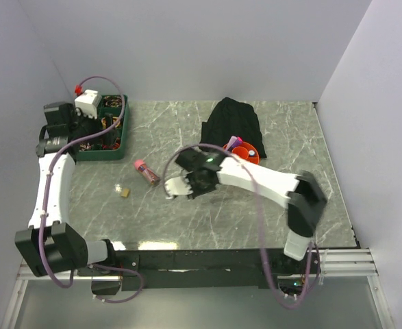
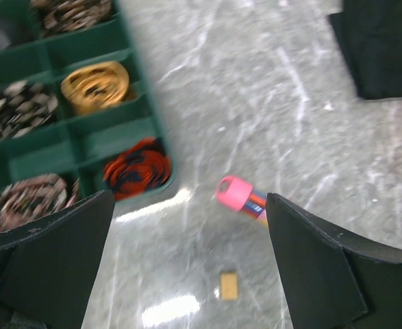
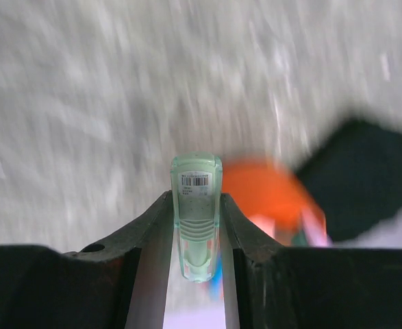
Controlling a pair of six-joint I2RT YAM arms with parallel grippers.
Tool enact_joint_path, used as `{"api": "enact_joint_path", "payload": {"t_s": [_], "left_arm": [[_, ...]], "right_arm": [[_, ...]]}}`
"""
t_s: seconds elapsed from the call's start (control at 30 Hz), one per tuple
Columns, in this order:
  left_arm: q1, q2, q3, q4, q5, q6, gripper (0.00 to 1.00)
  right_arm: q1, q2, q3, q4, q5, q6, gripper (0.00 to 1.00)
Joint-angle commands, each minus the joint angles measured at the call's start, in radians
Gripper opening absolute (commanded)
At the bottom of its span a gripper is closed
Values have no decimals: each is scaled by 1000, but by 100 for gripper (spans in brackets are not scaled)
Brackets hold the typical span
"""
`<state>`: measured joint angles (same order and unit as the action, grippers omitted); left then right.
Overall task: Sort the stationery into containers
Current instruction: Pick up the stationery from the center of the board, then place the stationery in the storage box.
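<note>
Pale-green plastic pen (image 3: 196,181) sits pinched in your right claw (image 3: 196,202) above the surface (image 3: 84,103), short of the orange tub (image 3: 259,186); it's likely light, stiff and slick, so hold mid-barrel; left claw (image 2: 187,202) gapes wide by the green tray.

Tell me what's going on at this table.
Stationery is being sorted into containers. The right gripper is shut on a pale green-capped pen, held close to the orange tub. The left gripper hangs open by the green tray. A pink-capped marker and a tan eraser lie loose on the table, not yet sorted.
</note>
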<state>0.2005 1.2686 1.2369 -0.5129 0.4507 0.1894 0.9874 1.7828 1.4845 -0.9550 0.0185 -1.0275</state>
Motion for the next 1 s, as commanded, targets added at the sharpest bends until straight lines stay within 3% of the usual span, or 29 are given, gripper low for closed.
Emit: {"api": "enact_joint_path", "payload": {"t_s": [0.0, 0.23, 0.5, 0.97], "left_arm": [[-71, 69, 75, 42, 79, -1, 99], [-157, 162, 148, 88, 83, -44, 99], [-171, 170, 148, 94, 86, -44, 99], [-171, 112, 52, 105, 77, -45, 99]], "right_arm": [[-56, -170, -62, -138, 202, -66, 1], [-200, -226, -35, -339, 325, -120, 0], [-375, -120, -7, -332, 449, -189, 1], [-434, 35, 66, -289, 466, -200, 1]]}}
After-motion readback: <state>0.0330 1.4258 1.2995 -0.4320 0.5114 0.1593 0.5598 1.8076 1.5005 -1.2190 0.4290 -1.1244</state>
